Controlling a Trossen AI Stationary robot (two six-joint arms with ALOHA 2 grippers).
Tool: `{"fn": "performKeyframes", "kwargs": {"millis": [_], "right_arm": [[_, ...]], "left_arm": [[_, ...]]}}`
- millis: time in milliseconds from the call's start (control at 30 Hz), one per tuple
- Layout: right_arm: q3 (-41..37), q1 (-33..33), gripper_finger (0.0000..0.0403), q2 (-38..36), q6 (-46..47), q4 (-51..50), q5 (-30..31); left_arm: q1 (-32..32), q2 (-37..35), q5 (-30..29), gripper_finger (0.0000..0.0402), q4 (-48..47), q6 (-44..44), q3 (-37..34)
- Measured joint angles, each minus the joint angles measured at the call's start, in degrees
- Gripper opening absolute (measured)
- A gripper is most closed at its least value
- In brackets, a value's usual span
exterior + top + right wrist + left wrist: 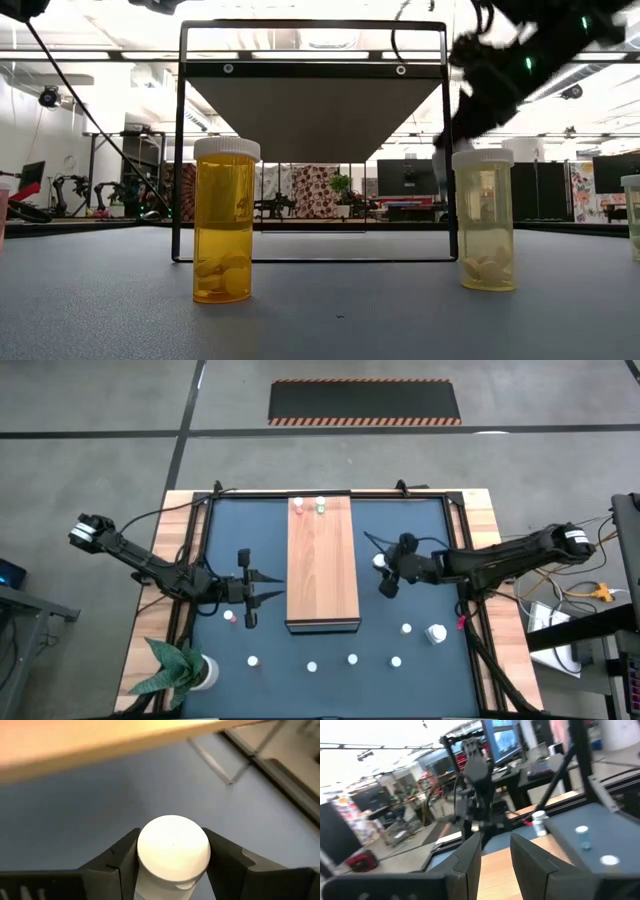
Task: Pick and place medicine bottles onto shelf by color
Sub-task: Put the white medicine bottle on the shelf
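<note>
My right gripper [172, 857] clamps an upright white-capped bottle [173, 847] just right of the shelf [322, 565]; left gripper [250, 592] empty, fingers parted.

Surface [420, 550]: dark mat inside wooden rim. Shelf [322, 565] lying lengthwise along centre, light-brown board; two bottles [309, 506] at far end, pink and green, white-capped. White-capped bottles [352, 659] scattered upright on mat near front edge; one larger [437, 633] toward right. Potted plant [180, 668] at front left corner.
</note>
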Motion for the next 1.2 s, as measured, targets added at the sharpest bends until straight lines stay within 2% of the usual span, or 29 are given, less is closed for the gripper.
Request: {"fn": "performKeyframes", "kwargs": {"millis": [133,367,600,867,1067,1200], "right_arm": [[9.32,-0.02,0.0177,-0.72,3.38,-10.08,1.74],[19.97,-0.02,0.0177,2.60,6.37,-5.88,2.06],[30.77,0.00,0.0178,14.03,7.52,-5.00,2.18],[43.20,-0.03,0.0178,28.14,8.96,-4.99,11.17],[50.22,-0.13,0.0178,34.94,9.06,-4.98,12.99],[52.01,-0.13,0.0178,37.72,9.88,-5.15,15.31]], "left_arm": [[0.02,-0.02,-4.80,0.0088,0.06,2.79,0.00],[0.04,-0.44,-10.06,0.0088,0.39,8.87,0.00],[0.02,-0.46,-10.20,0.0088,0.01,10.00,0.00],[-0.02,-0.47,-10.22,0.0088,-0.35,9.81,0.00],[-0.13,-0.46,-10.23,0.0088,-1.46,8.45,-0.02],[-0.33,-0.46,-10.24,0.0088,-1.63,8.45,-0.02]]}}
